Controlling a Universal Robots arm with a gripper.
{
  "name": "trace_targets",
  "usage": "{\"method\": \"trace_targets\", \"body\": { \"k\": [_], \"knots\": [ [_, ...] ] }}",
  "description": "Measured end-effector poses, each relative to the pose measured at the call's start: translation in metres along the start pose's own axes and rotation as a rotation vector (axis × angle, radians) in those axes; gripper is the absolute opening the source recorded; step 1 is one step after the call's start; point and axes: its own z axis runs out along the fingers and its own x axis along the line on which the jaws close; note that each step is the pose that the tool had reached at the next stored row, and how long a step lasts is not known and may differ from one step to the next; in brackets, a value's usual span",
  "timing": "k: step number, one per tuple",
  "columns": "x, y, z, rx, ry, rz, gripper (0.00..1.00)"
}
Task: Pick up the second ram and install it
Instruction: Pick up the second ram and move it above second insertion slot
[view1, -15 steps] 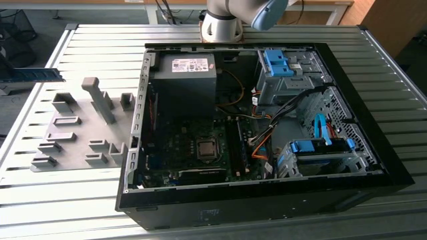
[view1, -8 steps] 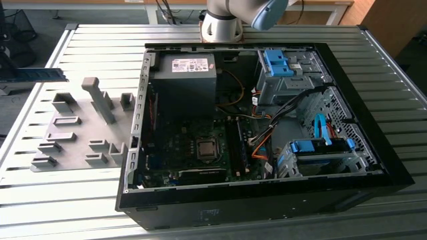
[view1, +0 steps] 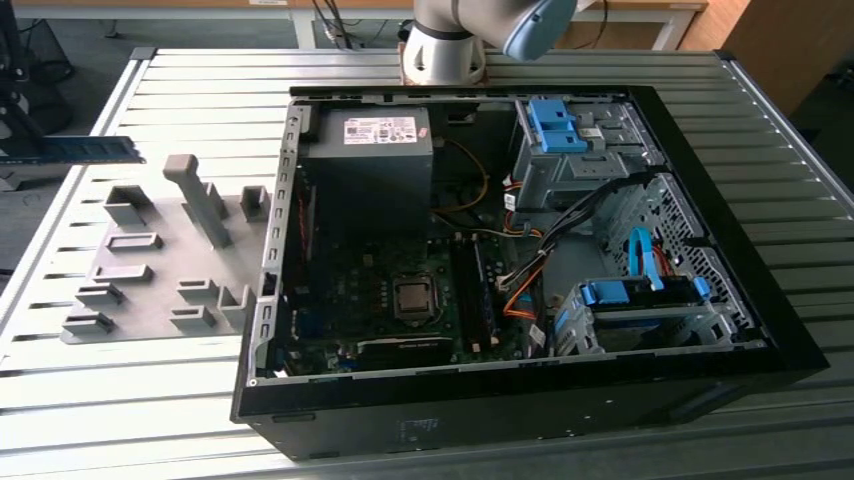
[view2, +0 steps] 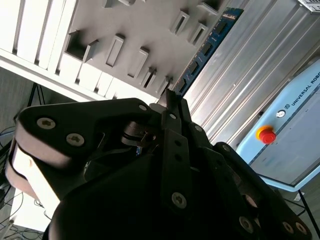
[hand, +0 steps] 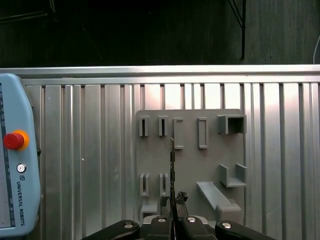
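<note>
The second ram (view2: 207, 47) is a thin green-blue stick with dark chips, held in the air with my gripper (view2: 170, 102) shut on one end. In the first wrist view the ram (hand: 172, 162) shows edge-on, rising from between my gripper's (hand: 173, 199) black fingers above the grey fixture plate (hand: 190, 150). In the exterior view the ram (view1: 80, 150) hangs level at the exterior view's left, above and beyond the fixture plate (view1: 160, 270).
An open black computer case (view1: 267, 300) lies on the slatted metal table, with the motherboard (view1: 400, 290), a power supply (view1: 374, 150) and blue drive latches (view1: 554, 125) inside. The arm's base (view1: 447, 50) stands behind the case. A teach pendant (hand: 15, 175) lies beside the fixture plate.
</note>
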Motion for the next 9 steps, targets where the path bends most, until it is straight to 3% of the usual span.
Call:
{"method": "trace_targets", "body": {
  "k": [9],
  "knots": [
    [-0.0002,-0.0064,-0.0001,0.0000,0.0000,0.000,0.14]
  ]
}}
